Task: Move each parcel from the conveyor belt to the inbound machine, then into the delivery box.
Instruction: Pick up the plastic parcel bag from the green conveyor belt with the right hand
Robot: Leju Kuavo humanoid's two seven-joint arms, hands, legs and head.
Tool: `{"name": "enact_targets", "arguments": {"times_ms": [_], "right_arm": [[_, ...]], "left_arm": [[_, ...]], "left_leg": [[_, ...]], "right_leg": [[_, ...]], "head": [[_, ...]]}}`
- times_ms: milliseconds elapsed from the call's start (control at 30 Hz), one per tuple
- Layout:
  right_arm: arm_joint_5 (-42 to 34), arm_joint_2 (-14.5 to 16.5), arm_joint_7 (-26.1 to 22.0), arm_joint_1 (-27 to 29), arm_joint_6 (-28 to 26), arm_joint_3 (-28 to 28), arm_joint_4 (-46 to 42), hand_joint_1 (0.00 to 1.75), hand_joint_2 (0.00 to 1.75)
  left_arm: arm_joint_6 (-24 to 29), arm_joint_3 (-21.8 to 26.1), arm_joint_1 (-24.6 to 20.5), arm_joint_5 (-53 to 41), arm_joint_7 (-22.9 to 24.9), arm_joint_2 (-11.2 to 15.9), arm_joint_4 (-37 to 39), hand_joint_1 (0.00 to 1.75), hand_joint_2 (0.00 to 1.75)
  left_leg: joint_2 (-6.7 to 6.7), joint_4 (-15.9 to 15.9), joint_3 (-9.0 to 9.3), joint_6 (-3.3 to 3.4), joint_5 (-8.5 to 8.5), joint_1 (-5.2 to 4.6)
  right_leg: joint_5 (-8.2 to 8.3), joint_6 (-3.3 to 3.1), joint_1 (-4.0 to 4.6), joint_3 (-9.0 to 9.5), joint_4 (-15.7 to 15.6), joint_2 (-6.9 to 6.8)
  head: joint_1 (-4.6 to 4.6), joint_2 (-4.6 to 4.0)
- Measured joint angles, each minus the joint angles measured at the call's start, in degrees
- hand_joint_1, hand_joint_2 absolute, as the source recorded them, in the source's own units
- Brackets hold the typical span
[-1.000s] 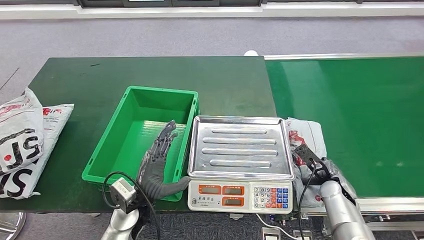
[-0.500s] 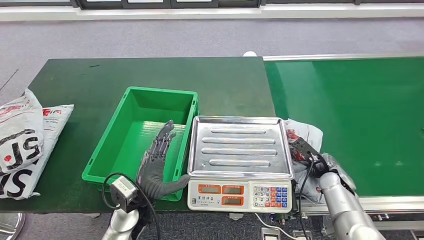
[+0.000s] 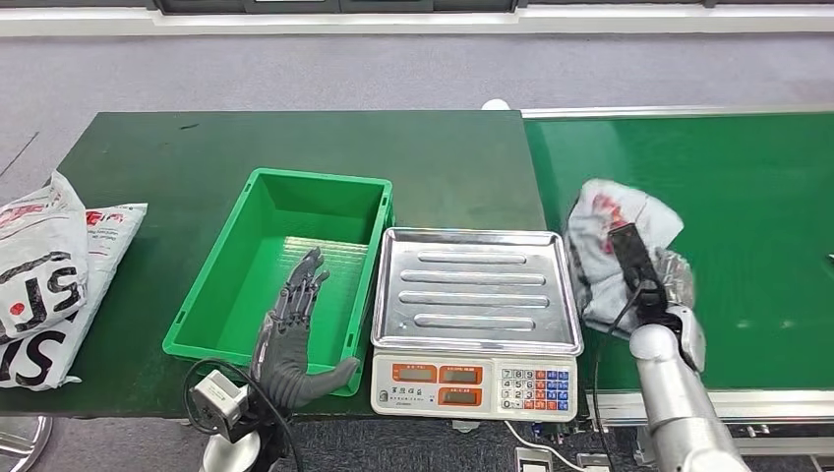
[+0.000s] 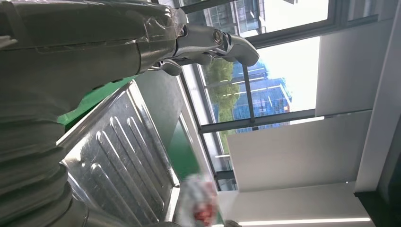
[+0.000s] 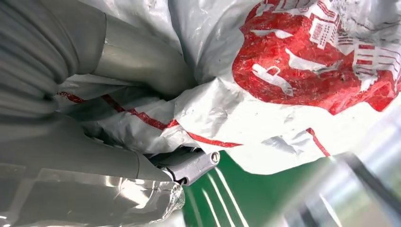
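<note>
Parcel [image 3: 615, 246] crinkled glossy plastic; scale tray [image 3: 475, 289] ribbed shiny metal.

Dark green table [image 3: 197, 147]: bin [image 3: 221, 339] touching scale [image 3: 475, 379] left side; bags [image 3: 44, 280] far left of scale.

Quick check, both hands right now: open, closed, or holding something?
Left hand: open, fingers extended, holding nothing, over the green bin.
Right hand: gripping the white and red parcel beside the scale.
</note>
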Motion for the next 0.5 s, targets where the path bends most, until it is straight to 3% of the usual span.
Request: {"name": "enact_targets", "arguments": {"times_ms": [100,333,433,500], "right_arm": [[-5.6,1.4,-6.8,4.6,-6.7,-2.7,-12.7,1.75,1.75],[-17.0,5.8,-22.1,13.1,-16.7,-9.0,-34.4,1.75,1.75],[-21.1,7.6,-26.3,15.8,-18.5,-10.2,-41.3,1.75,1.75],[-21.8,8.5,-26.7,17.2,-16.8,-10.3,-44.7,1.75,1.75]], "left_arm": [[-0.5,0.0,0.0,-0.2,-0.6,-0.1,0.1,0.00,1.75],[-1.9,0.0,-1.2,-0.9,-1.4,-1.0,0.4,0.00,1.75],[-2.1,0.0,-1.8,-1.0,-1.3,-1.3,0.5,0.00,1.75],[-2.1,0.0,-1.9,-1.0,-1.4,-1.4,0.6,0.00,1.75]], "left_leg": [[-0.12,0.0,-0.05,0.01,-0.02,0.00],[-0.11,0.0,-0.07,0.01,-0.08,0.00],[-0.05,0.0,-0.06,0.00,-0.09,0.00],[0.04,0.0,-0.05,0.00,-0.10,0.00]], "right_leg": [[-0.08,0.03,0.00,-0.01,0.0,-0.10],[-0.14,0.05,-0.01,-0.05,0.0,-0.10],[-0.15,0.04,-0.01,-0.05,0.0,-0.06],[-0.16,0.03,-0.01,-0.05,0.0,0.01]], "head": [[0.01,0.00],[0.01,0.00],[0.01,0.00],[0.01,0.00]]}}
